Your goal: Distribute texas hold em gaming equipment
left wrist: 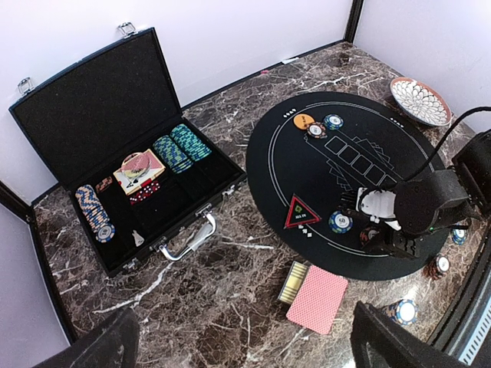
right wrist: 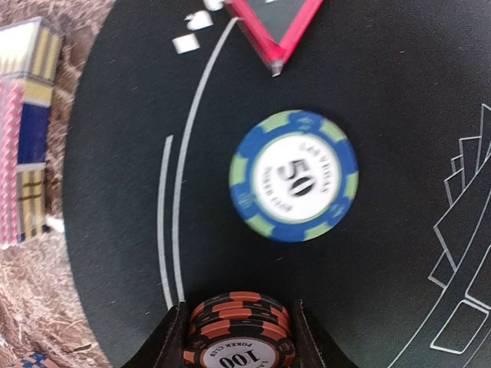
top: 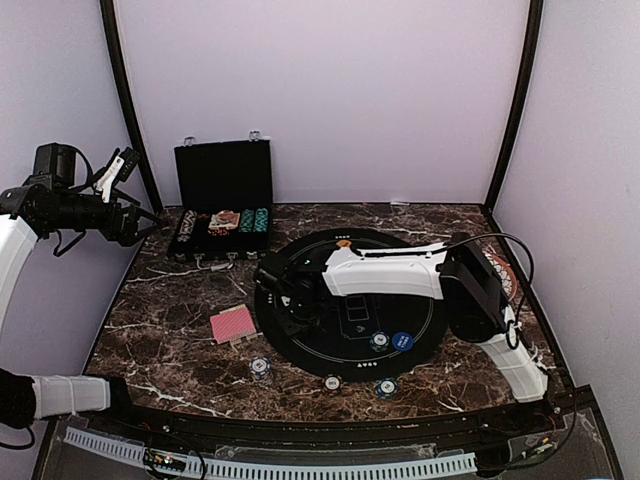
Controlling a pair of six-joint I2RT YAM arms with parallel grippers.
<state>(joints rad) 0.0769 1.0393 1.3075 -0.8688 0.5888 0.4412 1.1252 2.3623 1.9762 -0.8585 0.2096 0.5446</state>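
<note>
My right gripper (right wrist: pixel 239 337) is shut on a short stack of black-and-orange 100 chips (right wrist: pixel 239 330), held low over the left part of the round black mat (top: pixel 300 345). A blue-and-green 50 chip (right wrist: pixel 294 176) lies on the mat just ahead of it, below a red triangle marker (right wrist: pixel 276 23). The red-backed card deck (top: pixel 232 325) lies on the marble left of the mat. Loose chips (top: pixel 261 368) sit along the mat's near edge, with a blue disc (top: pixel 402 340) on the mat. An orange disc (left wrist: pixel 304 120) lies at the far edge. My left gripper (left wrist: pixel 245 356) is open and empty, raised high at the left.
The open black case (left wrist: pixel 115 146) stands at the back left with rows of chips (left wrist: pixel 180 148) and a card box inside. A white patterned plate (left wrist: pixel 420 100) sits at the back right. The right arm (top: pixel 390 270) stretches across the mat. Walls close in on three sides.
</note>
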